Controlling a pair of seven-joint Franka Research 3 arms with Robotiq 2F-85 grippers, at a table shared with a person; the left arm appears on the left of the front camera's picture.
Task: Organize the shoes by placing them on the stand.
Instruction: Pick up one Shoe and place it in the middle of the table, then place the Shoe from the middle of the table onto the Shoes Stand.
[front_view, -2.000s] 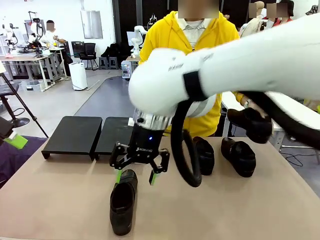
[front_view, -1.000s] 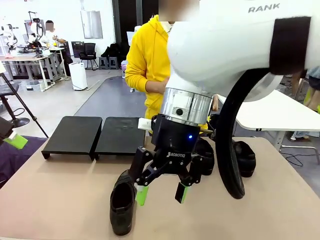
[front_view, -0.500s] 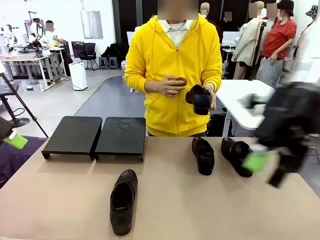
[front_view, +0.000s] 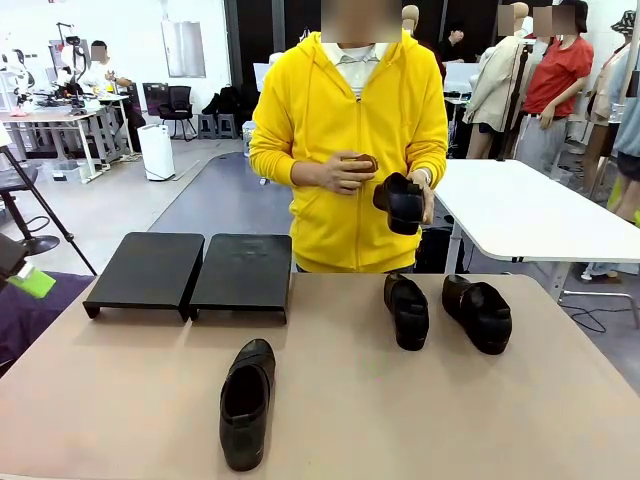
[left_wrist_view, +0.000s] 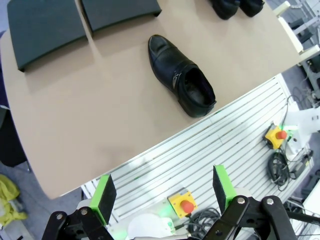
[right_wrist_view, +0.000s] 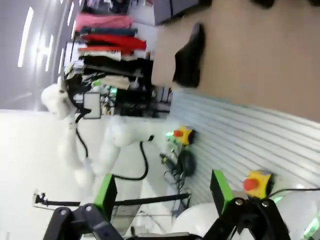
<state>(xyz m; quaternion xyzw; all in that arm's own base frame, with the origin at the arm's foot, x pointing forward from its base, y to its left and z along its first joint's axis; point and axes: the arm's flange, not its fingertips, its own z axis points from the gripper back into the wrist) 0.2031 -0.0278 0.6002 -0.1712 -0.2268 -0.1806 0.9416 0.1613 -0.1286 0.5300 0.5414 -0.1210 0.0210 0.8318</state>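
Note:
Two black panels form the stand (front_view: 148, 270) at the table's far left, with nothing on it. One black shoe (front_view: 246, 402) lies alone near the front edge, toe toward the stand. Two more shoes (front_view: 407, 311) (front_view: 479, 313) sit side by side at the far right. The person in yellow holds another shoe (front_view: 401, 201) in one hand and a small brown thing in the other at chest height. My left gripper (left_wrist_view: 162, 187) hangs open high over the robot's side of the table, looking down on the lone shoe (left_wrist_view: 181, 75) and the stand (left_wrist_view: 50, 25). My right gripper (right_wrist_view: 163, 190) is open too, far from the lone shoe (right_wrist_view: 189, 56).
The tan table (front_view: 400, 420) has bare room between the lone shoe and the pair. Below its near edge lies a slatted white base with yellow emergency-stop boxes (left_wrist_view: 183, 204). A white side table (front_view: 520, 215) stands behind at the right.
My right arm, which hung open over the lone shoe, swung away to the right and left the front view. The shoes on the table have not moved; the person keeps holding one.

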